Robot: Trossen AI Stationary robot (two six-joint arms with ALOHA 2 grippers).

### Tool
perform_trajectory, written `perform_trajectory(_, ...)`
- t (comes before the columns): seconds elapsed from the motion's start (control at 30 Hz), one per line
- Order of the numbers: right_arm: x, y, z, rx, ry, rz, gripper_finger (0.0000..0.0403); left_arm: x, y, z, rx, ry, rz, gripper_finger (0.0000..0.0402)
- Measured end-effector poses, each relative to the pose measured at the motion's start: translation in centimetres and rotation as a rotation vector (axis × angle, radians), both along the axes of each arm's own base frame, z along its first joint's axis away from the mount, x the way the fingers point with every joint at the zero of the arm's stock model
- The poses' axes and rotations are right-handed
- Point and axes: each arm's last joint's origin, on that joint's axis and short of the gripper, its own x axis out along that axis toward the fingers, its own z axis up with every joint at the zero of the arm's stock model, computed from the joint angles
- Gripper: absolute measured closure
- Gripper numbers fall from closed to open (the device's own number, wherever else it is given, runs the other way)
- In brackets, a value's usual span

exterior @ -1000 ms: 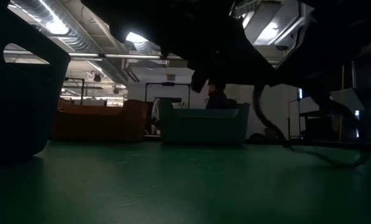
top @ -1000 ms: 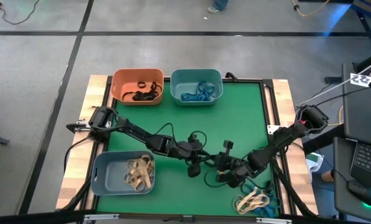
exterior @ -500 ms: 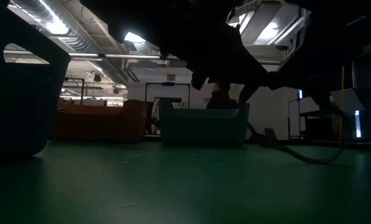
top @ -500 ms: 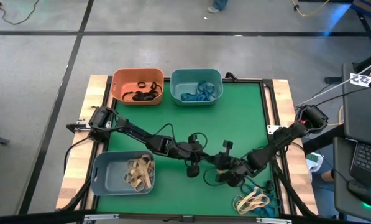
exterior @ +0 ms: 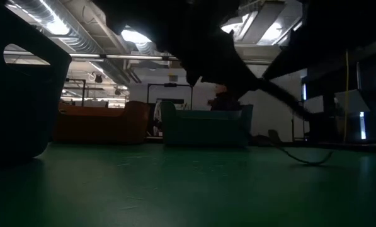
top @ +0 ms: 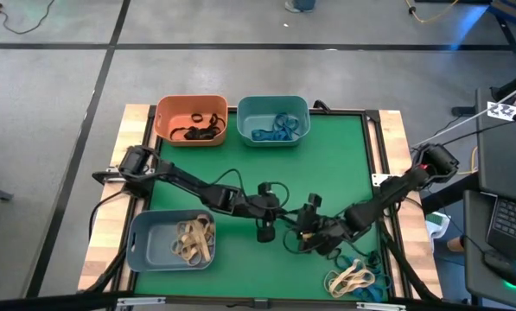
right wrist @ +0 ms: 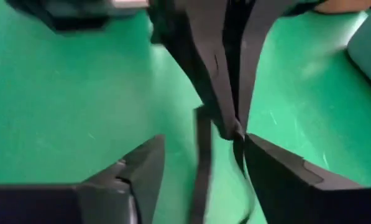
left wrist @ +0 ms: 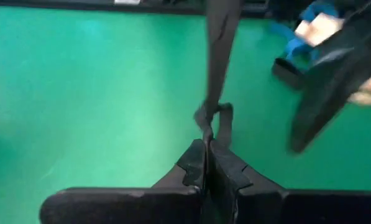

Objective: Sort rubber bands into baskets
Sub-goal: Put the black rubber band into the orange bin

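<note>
Over the green table [top: 344, 164] the two arms meet a little toward the near edge, about midway between the side edges. The left gripper [top: 265, 231] has its fingers pressed together on a black rubber band [left wrist: 213, 115]; in the left wrist view the dark loop runs out from between the closed tips and stretches away from them across the green surface. The right gripper [top: 304, 235] sits just beside it, and in the right wrist view its two fingers [right wrist: 132, 168] stand well apart, with the other arm's closed tips and the dark band between them; it grips nothing. The orange basket [top: 192, 120] stands at the far edge toward the left side and holds several black rubber bands [top: 197, 128]. Just beside it, toward the middle of the far edge, the teal basket [top: 274, 119] holds a cluster of blue rubber bands [top: 275, 128]. The grey-blue basket [top: 171, 239] is at the near left corner with tan rubber bands [top: 193, 239] in it. Near the near right corner, loose on the table, lies a small heap of tan rubber bands [top: 350, 279] with a few blue ones [top: 361, 259] around it. In the low view the teal basket [exterior: 205, 125] and the orange basket [exterior: 102, 123] show across the table, under the dark shapes of the arms.
</note>
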Motion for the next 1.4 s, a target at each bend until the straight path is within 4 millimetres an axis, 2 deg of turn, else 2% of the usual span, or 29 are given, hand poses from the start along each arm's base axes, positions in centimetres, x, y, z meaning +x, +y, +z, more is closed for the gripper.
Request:
perform_trajectory(0.2, -0.9, 0.3, 1.3, 0.041, -0.003, 0.049, 0.0167, -1.0, 0.4, 1.5, 0.069, 0.043, 0.036, 0.0396)
perform_trajectory(0.37, -1.6, 0.8, 1.4, 0.031, 0.008, 0.075, 0.0167, -2.3, 1.0, 2.9, 0.144, 0.101, 0.091, 0.0397)
perform_trajectory(0.57, -1.3, 0.9, 0.9, 0.029, 0.011, 0.058, 0.0167, -4.6, 2.0, 6.4, 0.256, 0.125, 0.177, 0.0393)
perform_trajectory(0.73, -0.9, 1.2, -0.2, 0.021, 0.024, 0.055, 0.0167, -7.6, 3.5, 10.1, 0.323, 0.138, 0.267, 0.0396)
perform_trajectory(0.93, -0.6, 1.4, -1.6, 0.011, 0.05, 0.03, 0.0167, -11.8, 6.5, 13.2, 0.395, 0.213, 0.409, 0.0393)
perform_trajectory(1.13, -0.3, 1.5, -2.7, 0.002, 0.063, -0.006, 0.0167, -15.9, 10.5, 15.6, 0.43, 0.268, 0.611, 0.0394)
perform_trajectory(1.4, -0.2, 1.6, -3.5, -0.007, 0.074, -0.025, 0.0167, -19.4, 15.9, 16.8, 0.419, 0.348, 0.832, 0.0393)
